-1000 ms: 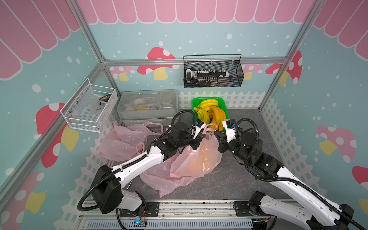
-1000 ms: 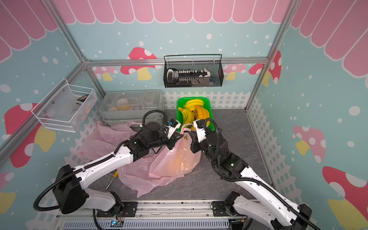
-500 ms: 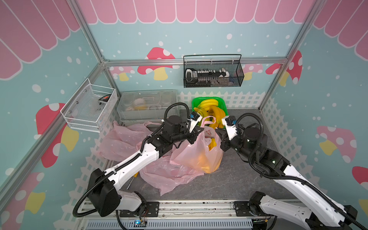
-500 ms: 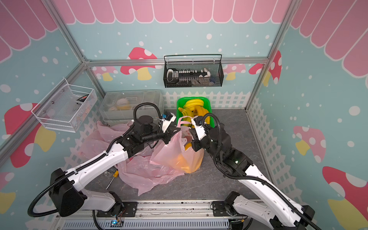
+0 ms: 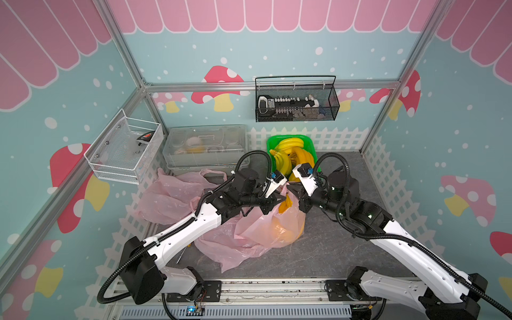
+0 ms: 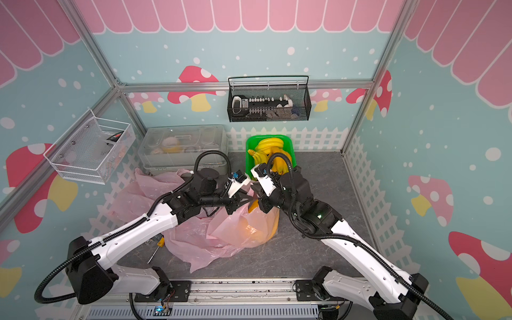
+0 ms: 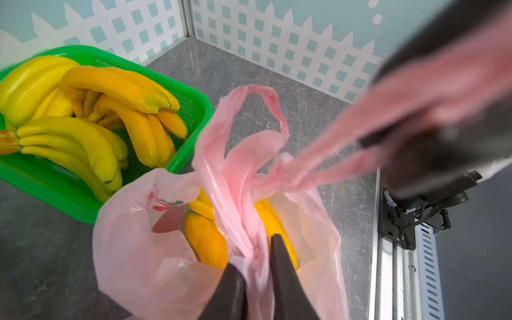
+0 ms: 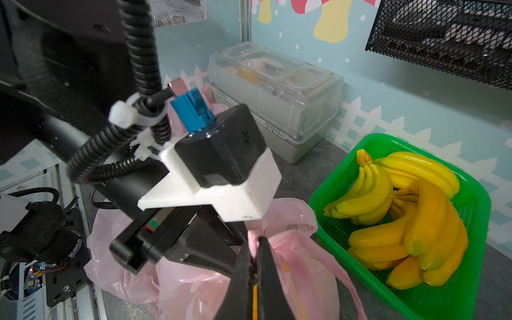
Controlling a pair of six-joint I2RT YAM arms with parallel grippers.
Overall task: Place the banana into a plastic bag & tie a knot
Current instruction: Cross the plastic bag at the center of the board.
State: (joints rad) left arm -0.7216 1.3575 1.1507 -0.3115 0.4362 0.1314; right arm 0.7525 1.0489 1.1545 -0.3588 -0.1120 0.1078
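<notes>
My left gripper (image 7: 255, 250) is just easing its jaws narrowly apart, one handle (image 7: 241, 199) loose between them. My right gripper (image 8: 254, 241) stays clamped on the other. The banana (image 7: 205, 241) lies inside the bag (image 5: 266, 230); I judge the knot unfinished.

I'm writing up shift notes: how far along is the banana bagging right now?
Done: a banana lies inside the pink plastic bag. In hand: the right gripper is shut on one handle; the other handle runs between the slightly parted jaws of the left gripper, and whether it is gripped is unclear. Left: the handles are not yet knotted, and the bag mouth is open.
</notes>
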